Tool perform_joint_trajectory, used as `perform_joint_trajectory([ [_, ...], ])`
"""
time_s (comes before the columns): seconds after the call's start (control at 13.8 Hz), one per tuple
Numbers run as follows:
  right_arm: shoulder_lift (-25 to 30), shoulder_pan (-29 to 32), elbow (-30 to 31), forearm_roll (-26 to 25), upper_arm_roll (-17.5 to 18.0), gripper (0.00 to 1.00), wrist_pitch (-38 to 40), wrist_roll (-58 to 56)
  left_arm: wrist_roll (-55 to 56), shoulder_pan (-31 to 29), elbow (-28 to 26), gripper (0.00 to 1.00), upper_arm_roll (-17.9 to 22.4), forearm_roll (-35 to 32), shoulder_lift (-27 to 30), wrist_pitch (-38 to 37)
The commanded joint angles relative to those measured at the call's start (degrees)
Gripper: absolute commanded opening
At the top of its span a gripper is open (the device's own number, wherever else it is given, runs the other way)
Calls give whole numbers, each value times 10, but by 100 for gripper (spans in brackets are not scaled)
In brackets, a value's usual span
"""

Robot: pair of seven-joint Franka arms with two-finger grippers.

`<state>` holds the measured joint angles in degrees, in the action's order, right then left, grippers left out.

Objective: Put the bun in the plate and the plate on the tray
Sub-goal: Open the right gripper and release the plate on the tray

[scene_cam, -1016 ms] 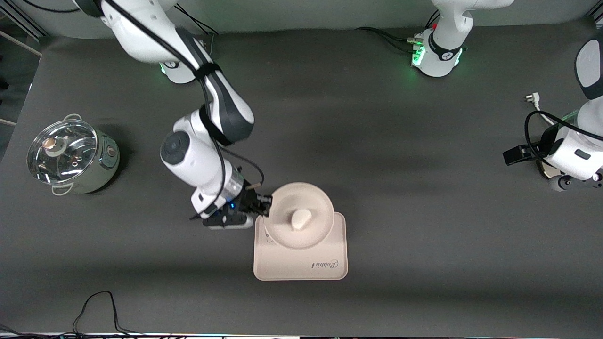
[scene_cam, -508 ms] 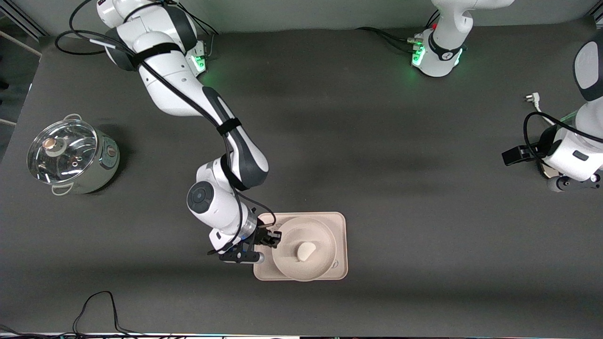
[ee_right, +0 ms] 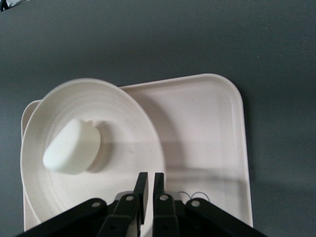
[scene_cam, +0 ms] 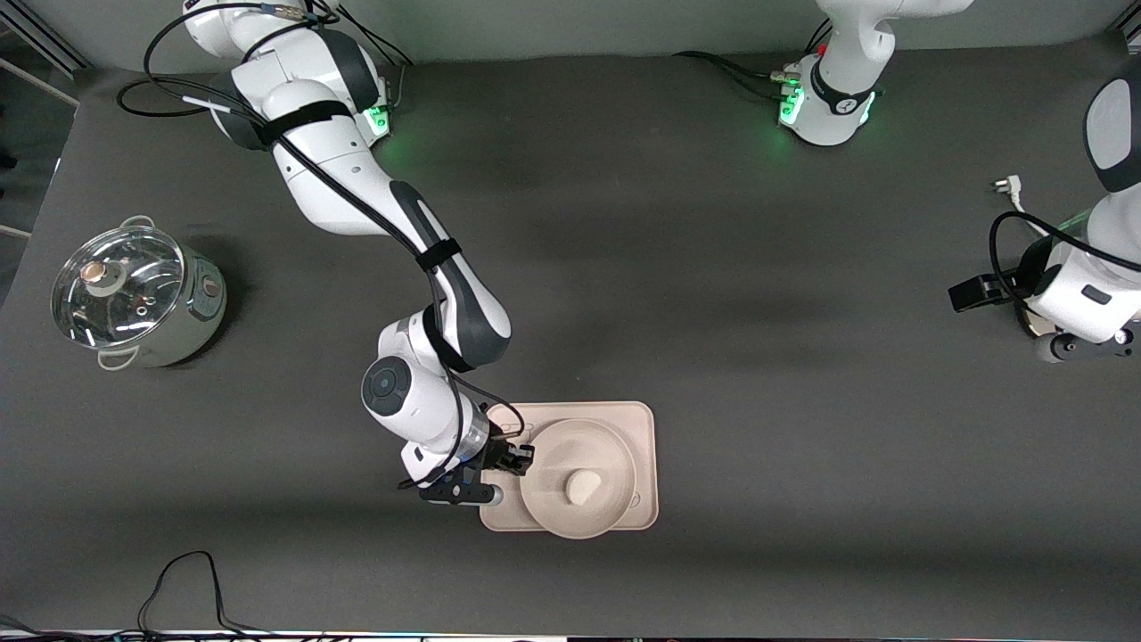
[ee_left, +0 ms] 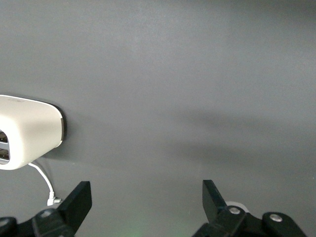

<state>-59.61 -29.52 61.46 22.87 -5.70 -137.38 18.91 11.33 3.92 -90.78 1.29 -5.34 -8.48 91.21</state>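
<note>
1. The bun is a small, smooth white lump. It lies in the middle of the plate, tilted a little on its side.
2. The plate is a round, cream, shallow dish with a raised rim. It sits on the tray's near half, its near edge just past the tray's near edge.
3. The tray is a cream rectangle with rounded corners, flat on the table near the front camera.

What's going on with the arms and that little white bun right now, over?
Right gripper shut on plate rim, over tray. Bun in plate. Left gripper open, waiting at its table end. Nothing in the way.
</note>
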Motion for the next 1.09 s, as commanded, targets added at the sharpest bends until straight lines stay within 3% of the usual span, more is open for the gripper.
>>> perform_joint_trajectory([
  [0.0, -6, 2, -19, 8, 2, 100, 5, -1, -3, 3, 8, 100, 5, 5, -1, -10],
  [0.15, 6, 3, -19, 5, 1, 100, 13, -1, -3, 0, 8, 100, 5, 6, -1, -10],
  [0.36, 56, 3, -9, -6, -4, 100, 92, -5, -3, 2, 8, 100, 5, 6, -1, -10],
  [0.73, 249, 29, 145, -22, -9, 100, 201, -54, -3, 1, 8, 100, 5, 6, -1, -10],
  [0.8, 285, 37, 167, -22, -22, 100, 242, -77, -3, 1, 8, 100, 5, 6, -1, -10],
  [1.02, 352, 35, 181, -22, -105, 100, 354, -157, -3, 1, 8, 100, 5, 6, -1, -10],
])
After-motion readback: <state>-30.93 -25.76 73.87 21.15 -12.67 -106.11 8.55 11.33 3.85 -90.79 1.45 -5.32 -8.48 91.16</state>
